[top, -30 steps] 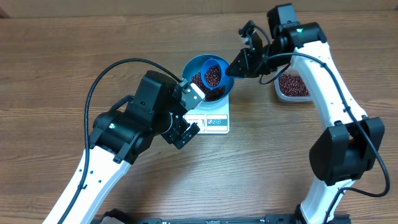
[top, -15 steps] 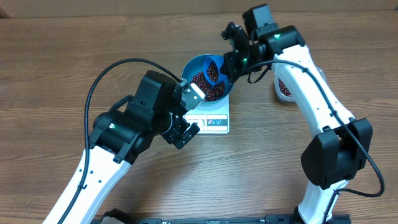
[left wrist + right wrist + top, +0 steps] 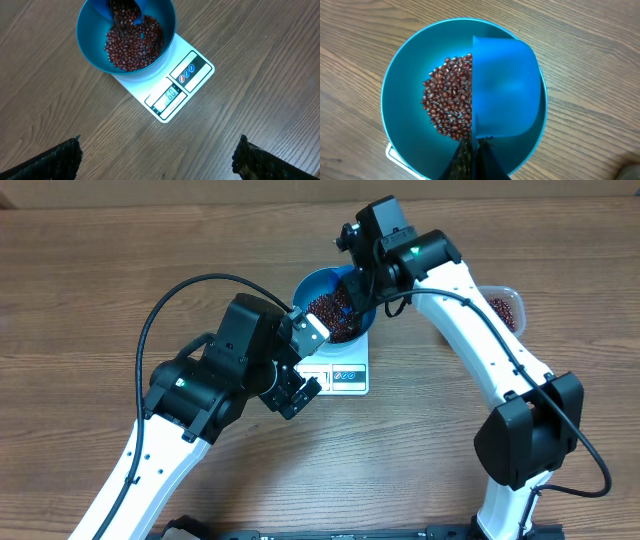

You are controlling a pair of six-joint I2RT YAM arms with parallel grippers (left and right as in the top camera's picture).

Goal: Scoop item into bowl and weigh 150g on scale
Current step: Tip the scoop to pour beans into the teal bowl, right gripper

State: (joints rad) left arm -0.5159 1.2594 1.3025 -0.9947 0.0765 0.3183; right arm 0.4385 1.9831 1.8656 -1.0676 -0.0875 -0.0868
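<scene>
Now the right jaws, pressed tight on the handle of the blue scoop (image 3: 505, 90), have turned above the bowl (image 3: 400, 110), and the tipped scoop spills beans (image 3: 445, 105) onto the heap just below them. The left jaws hang spread wide, empty, the scale (image 3: 172, 92) ahead of them. Likely another load toward target; the display needs checking.

The scoop (image 3: 505, 90) has tipped beans (image 3: 447, 105) into the bowl (image 3: 402, 75).

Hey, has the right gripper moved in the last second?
Yes. The right gripper, holding the scoop, shifted slightly left and turned above the bowl; the scale stayed put.
</scene>
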